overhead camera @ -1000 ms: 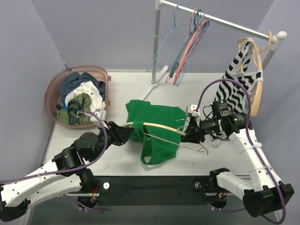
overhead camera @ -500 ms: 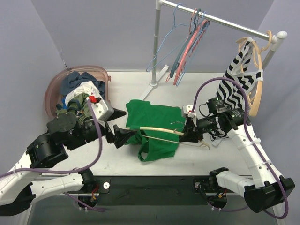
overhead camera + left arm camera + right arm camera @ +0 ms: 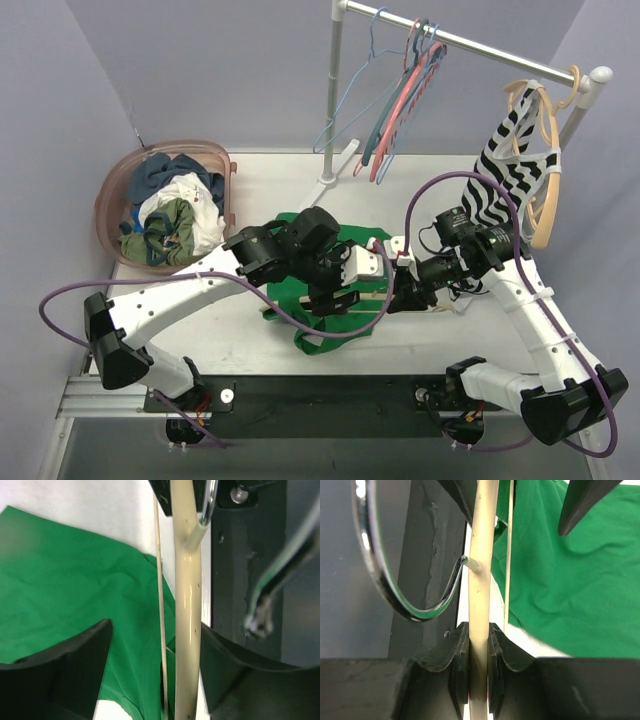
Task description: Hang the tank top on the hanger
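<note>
Green tank top [image 3: 322,336], likely limp and light, lies on the bench [image 3: 250,180] beneath the stiff cream hanger [image 3: 481,580], clamped by the right end effector [image 3: 479,652]; left end effector [image 3: 156,630] gapes. Pinch the hanger with it.

— What stands at the far left of the table [image 3: 270,175]?
— A pinkish basket [image 3: 102,212], heaped with crumpled clothes [image 3: 170,215].
— And along the back?
— A grey rail [image 3: 480,44] on an upright post [image 3: 333,90]. Thin pink and blue hangers [image 3: 405,90] hang near its middle. At its right end, a zebra-striped top [image 3: 505,165] hangs on a tan hanger [image 3: 549,190].
</note>
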